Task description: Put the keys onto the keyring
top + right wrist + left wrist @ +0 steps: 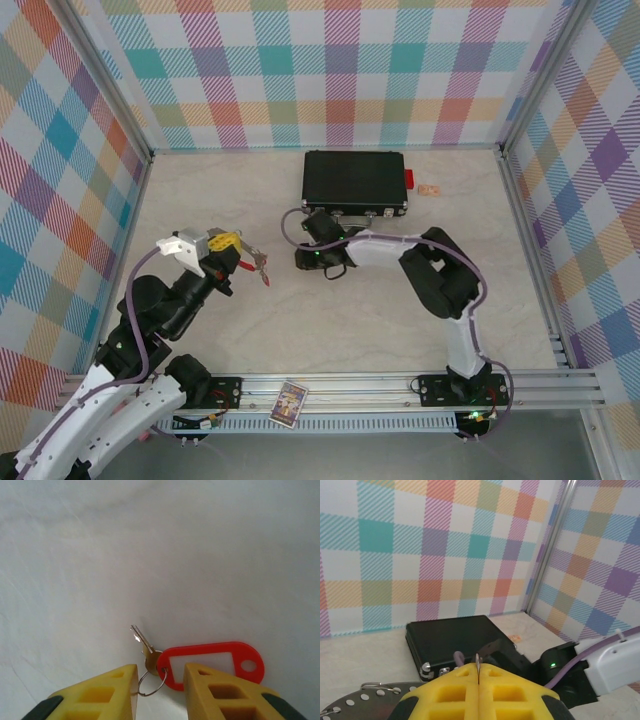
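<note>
Between the half-open fingers [102, 692] of the right hand [160, 677] lies a red-tagged key [147, 654], ungripped

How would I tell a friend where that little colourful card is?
Find the silver metal rail along the near edge of the pale table. Between the two black arm bases lies a small rectangular card, slightly tilted. Its bright purple-yellow print sets it apart from the black bases beside it.
</note>
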### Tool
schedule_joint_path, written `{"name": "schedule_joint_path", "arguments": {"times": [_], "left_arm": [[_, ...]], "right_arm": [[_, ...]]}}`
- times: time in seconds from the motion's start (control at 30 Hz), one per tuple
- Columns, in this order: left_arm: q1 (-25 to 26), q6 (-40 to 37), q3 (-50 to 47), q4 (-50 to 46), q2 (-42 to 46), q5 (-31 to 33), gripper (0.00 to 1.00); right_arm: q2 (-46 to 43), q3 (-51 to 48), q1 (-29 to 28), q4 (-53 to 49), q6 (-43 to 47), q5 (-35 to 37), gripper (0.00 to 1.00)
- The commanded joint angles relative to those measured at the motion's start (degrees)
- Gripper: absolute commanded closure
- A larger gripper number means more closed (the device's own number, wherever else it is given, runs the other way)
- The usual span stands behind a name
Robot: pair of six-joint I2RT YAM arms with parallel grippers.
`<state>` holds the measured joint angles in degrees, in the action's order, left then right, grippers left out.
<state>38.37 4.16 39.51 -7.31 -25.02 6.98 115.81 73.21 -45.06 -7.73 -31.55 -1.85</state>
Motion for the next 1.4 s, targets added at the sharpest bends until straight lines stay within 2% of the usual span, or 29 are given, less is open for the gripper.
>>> {"name": "schedule_joint_path", "arguments": {"times": [0.0, 0.23, 0.53, 0.77, 1.03, 1.27, 1.37], "left_arm": [[-0.23, 1.75, -0.79, 3.93, -2.09, -3.37, 1.0], [-0.05, 5.63, -2.69, 12.37, -9.08, -9.6, 1.0], [3.86, 6.82, -7.18, 25.84, -18.21, -11.1, 1.0], [7.19, 2.54, -11.86, 39.43, -26.06, -14.44, 1.0], [8.14, 3.02, -17.08, 54.99, -34.84, -15.8, 1.0], [8.22, 2.71, -21.97, 61.33, -37.43, -14.64, 1.0], [8.23, 2.65, -23.21, 64.19, -39.26, -14.82, 1.0]], "right_arm": [[-4.57, -8.39, 2.5, 0.29, -2.29, -1.32, 0.69], [-16.86, -25.08, 7.55, 1.97, -3.75, -3.03, 0.69], [-29.03, -34.47, 11.27, -1.47, -3.91, -2.58, 0.67], [-33.72, -36.44, 13.83, -4.02, -2.87, -1.52, 0.66], [-37.26, -37.0, 15.37, -7.67, -1.5, 0.26, 0.65], [-40.5, -33.89, 15.31, -13.01, -2.69, 1.85, 0.64], [-41.51, -32.42, 15.34, -15.41, -5.91, 2.19, 0.63]]}}
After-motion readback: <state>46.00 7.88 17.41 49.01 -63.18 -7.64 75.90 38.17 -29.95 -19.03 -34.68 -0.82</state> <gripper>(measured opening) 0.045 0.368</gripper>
